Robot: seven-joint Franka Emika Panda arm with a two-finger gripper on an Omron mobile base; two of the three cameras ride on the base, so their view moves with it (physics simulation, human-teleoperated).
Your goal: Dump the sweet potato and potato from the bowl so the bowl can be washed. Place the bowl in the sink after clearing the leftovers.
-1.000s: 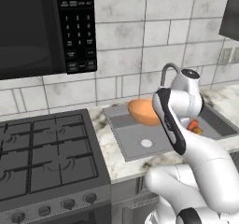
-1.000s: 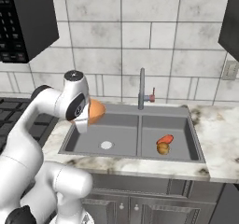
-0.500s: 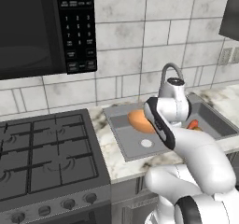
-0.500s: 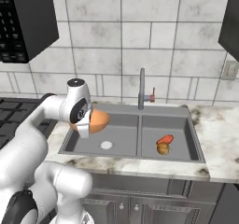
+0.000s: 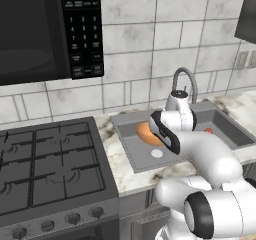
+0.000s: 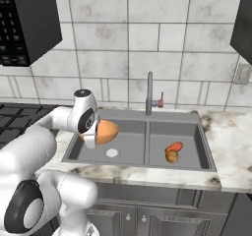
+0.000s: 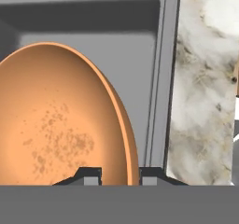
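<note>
The bowl point(image 6: 104, 131) has sunk into the sink's point(image 6: 206, 154) left basin (rim pinched).

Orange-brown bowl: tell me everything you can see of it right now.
The round, shallow orange-brown bowl, smooth and glazed-looking, is empty apart from faint brown speckles inside. The gripper pinches its rim, holding it tilted above the left basin of the grey metal sink, near the round drain. Nothing else touches it.
</note>
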